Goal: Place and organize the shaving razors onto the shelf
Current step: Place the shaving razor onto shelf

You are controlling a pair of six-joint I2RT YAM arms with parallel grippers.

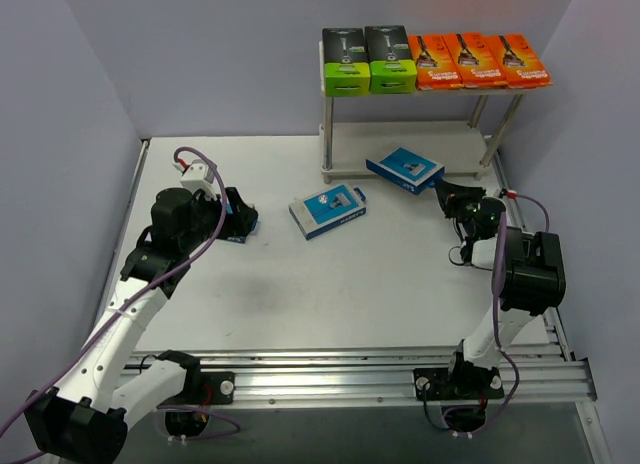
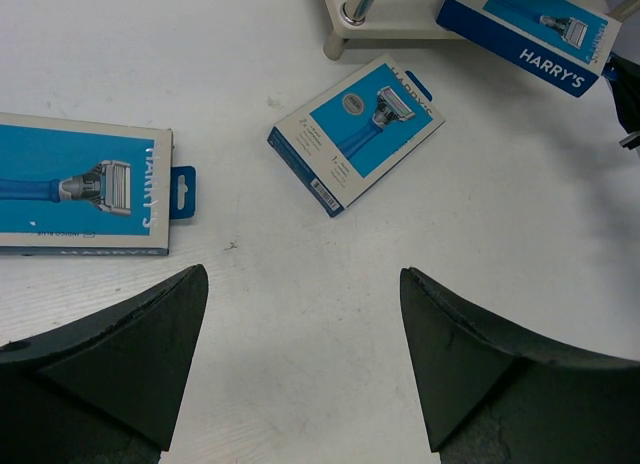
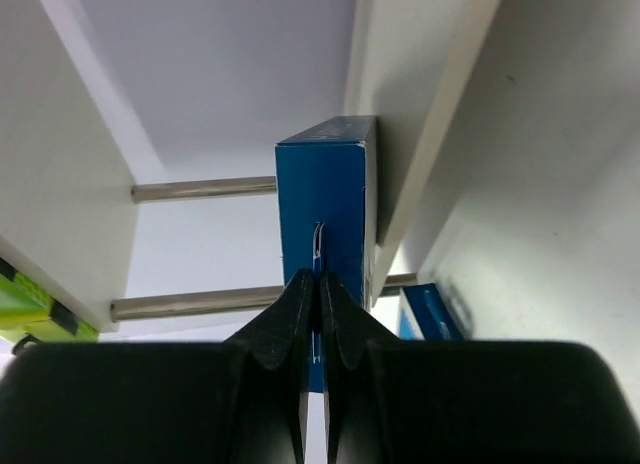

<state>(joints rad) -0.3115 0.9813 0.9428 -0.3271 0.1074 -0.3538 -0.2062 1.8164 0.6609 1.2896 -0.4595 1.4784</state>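
The left gripper (image 2: 303,284) hangs, fingers spread wide, above a white table (image 2: 500,244). Two blue packs lie there: left razor pack (image 2: 75,184) and middle razor pack (image 2: 355,134); the right gripper holds the far razor pack (image 2: 525,34) at the shelf (image 2: 400,24).

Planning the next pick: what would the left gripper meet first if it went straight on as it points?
The left gripper would likely meet bare table first; the middle blue razor pack lies further ahead, depth unclear.

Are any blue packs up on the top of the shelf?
No, the shelf's top holds only two green packs and three orange packs; the blue packs are lower down.
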